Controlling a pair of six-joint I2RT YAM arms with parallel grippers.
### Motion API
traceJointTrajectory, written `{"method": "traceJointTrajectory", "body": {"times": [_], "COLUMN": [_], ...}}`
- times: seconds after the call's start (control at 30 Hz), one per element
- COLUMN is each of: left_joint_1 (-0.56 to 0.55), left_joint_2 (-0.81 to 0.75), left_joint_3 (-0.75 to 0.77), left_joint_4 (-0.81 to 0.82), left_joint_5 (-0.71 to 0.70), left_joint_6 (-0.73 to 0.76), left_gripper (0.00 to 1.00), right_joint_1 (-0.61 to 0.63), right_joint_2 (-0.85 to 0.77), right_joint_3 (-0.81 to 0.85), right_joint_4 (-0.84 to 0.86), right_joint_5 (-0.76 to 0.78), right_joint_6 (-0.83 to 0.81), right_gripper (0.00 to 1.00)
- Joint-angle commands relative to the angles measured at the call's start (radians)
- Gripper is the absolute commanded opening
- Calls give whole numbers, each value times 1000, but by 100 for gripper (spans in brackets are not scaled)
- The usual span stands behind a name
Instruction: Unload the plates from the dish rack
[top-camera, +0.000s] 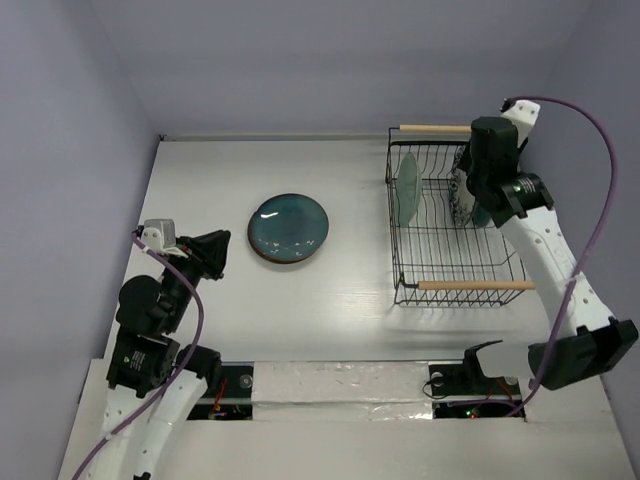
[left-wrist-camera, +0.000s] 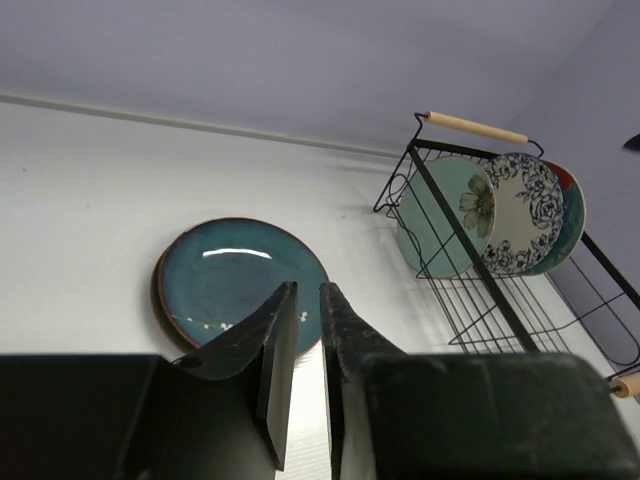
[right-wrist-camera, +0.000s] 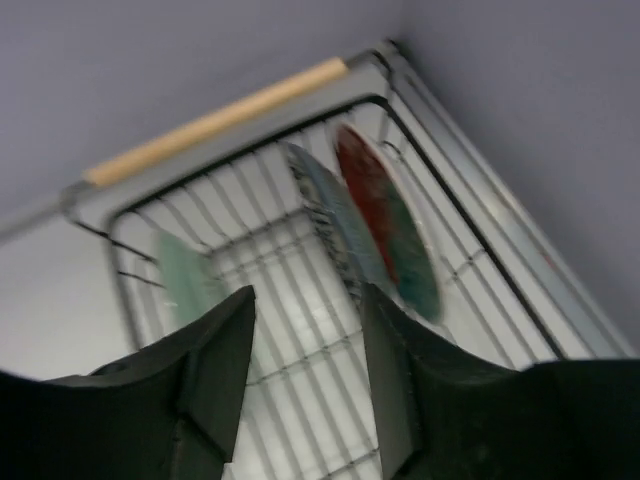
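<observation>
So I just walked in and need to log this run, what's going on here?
Two robot arms are emptying a dish rack. A glossy teal plate lies flat on the table, with the left pincer near it, almost closed and empty. Three stand on edge in the rack: a pale green plate, a blue-flowered white plate and a red plate. The right pincer hangs open over them, gripping nothing yet.

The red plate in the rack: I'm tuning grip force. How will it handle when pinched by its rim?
The red plate looks like rigid glazed ceramic, so probably stiff, slick and chippable. Standing on edge in the dish rack, it may tip against the floral plate if nudged.
</observation>
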Motion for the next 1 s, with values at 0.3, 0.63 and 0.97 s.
{"method": "traceJointTrajectory", "body": {"times": [0.3,0.63,0.97], "left_joint_1": [-42,-52,-52], "left_joint_2": [-29,-37,-29], "left_joint_3": [1,5,8], "left_joint_4": [26,20,14], "left_joint_5": [-34,-53,-73], "left_joint_6": [-4,-4,-7], "left_gripper": [45,48,48], "right_joint_1": [-150,-184,-184], "right_joint_2": [267,438,447], "right_joint_3": [36,111,117], "right_joint_4": [-119,-120,-112], "right_joint_5": [-40,1,61], "right_joint_6": [-117,-185,-208], "right_gripper": [58,43,16]}}
